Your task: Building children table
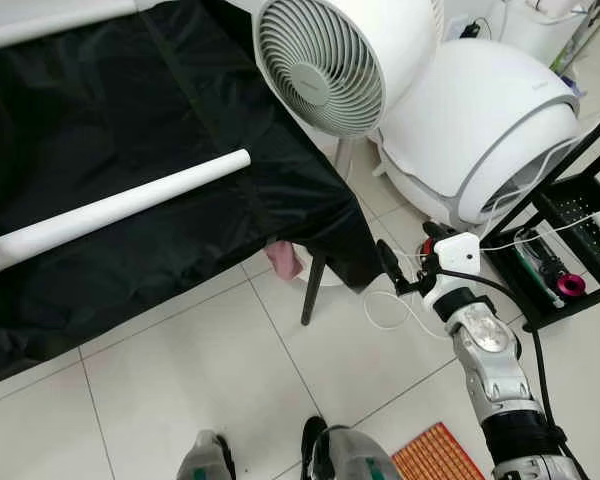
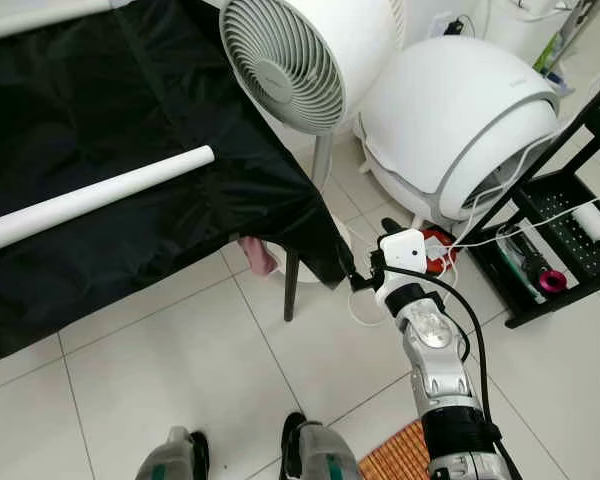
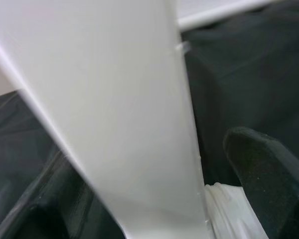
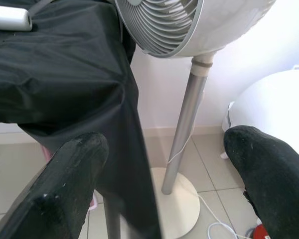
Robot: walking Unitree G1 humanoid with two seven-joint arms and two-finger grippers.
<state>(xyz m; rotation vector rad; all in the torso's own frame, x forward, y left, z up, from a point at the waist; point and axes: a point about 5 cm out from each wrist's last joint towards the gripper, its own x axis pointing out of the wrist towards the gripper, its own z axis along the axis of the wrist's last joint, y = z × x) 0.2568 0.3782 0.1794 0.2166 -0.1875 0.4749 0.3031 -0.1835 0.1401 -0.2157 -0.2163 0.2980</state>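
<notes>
Cloth-draped surface (image 1: 130, 120), black and creased, covers the upper left of the frame, its corner hanging down near centre. Behind it, at top centre, stands a white pedestal fan (image 1: 320, 65), and to the right a rounded white appliance (image 1: 480, 125) beside a black shelf rack (image 1: 570, 250). Across the cloth lies a long white tube (image 1: 120, 205), running from the left edge toward centre; the left end effector (image 3: 209, 209) is close to it, fingers spread wide. The right end effector (image 4: 164, 184) hovers spread wide and empty near the hanging cloth corner, at lower right.
</notes>
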